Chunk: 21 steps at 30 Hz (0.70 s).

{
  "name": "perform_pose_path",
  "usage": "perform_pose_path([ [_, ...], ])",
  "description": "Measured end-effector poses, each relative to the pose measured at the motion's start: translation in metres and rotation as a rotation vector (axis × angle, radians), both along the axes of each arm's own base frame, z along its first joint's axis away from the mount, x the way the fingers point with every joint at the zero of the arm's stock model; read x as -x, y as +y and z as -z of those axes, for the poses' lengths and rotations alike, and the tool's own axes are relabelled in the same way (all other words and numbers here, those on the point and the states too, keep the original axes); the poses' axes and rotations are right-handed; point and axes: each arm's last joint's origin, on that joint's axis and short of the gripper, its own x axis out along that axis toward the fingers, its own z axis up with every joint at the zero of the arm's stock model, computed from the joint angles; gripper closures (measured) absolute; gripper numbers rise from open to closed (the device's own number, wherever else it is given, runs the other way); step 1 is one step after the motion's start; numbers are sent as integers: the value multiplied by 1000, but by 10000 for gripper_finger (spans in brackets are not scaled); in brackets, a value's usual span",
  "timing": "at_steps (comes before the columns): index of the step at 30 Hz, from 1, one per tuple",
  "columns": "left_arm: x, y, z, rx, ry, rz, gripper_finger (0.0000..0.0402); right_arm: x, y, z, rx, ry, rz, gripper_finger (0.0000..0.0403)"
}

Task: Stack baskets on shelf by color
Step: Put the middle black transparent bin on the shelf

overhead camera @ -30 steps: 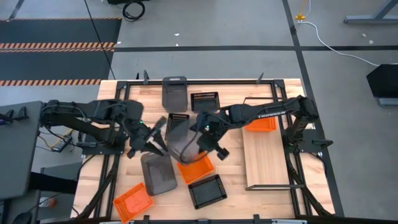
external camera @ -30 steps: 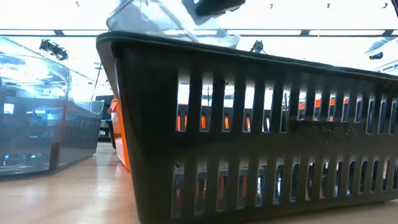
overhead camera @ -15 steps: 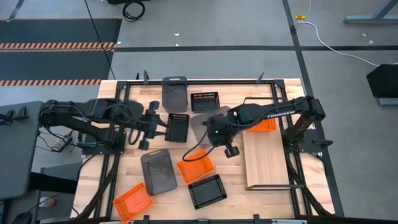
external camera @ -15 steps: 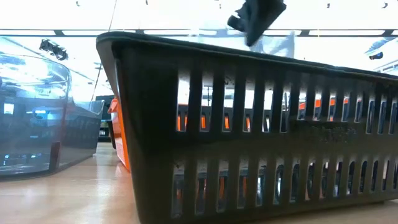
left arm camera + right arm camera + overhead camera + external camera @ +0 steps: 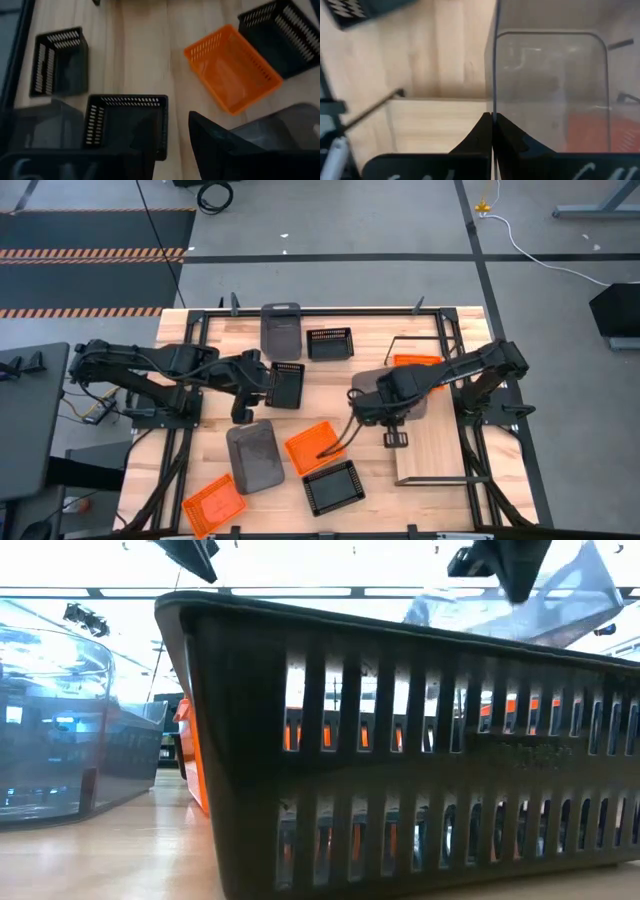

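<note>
Across the butcher-block tabletop (image 5: 215, 330), the shelf (image 5: 430, 450) is lying at the right side, its light board bare over most of its length, with one orange basket (image 5: 418, 361) sitting at its far end. The right arm is reaching in over that end, and the right gripper (image 5: 388, 412) is holding a dark grey basket (image 5: 385, 387) clear of the surface; in the right wrist view its fingers (image 5: 485, 131) are pressed together on the basket's thin wall (image 5: 550, 90), with the shelf board and the orange basket showing beyond it. The left arm is stretching from the left side toward the middle, and the left gripper (image 5: 243, 387) is hovering just beside a black slatted basket (image 5: 286, 383); its jaws are standing apart with nothing between them, and the left wrist view is showing that basket (image 5: 127, 122) below the fingers (image 5: 220, 145). Another dark grey basket (image 5: 281, 327) is resting at the far edge, with a second black basket (image 5: 329, 342) next to it. Nearer the front, a third grey basket (image 5: 254, 456), an orange basket (image 5: 315, 446) and a third black basket (image 5: 333, 485) are lying close together. At the front left corner, one more orange basket (image 5: 213, 503) is sitting apart.
</note>
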Motion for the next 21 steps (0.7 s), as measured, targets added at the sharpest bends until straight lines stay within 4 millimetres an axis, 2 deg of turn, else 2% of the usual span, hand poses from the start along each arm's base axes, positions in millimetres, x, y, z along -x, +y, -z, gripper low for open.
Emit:
perform_pose_path([
  [7, -4, -9, -3, -15, -54, 64, 285, 33, 24, -29, 13, -146, 86, 393],
  [13, -7, -15, -7, -27, -113, 90, 285, 56, 43, -38, 53, -187, 109, 393],
  [16, -9, -17, -10, -21, -153, 94, 285, 66, 47, -31, 79, -178, 127, 393],
  [21, -10, -21, -13, 3, -189, 90, 285, 84, 50, -7, 65, -166, 161, 393],
])
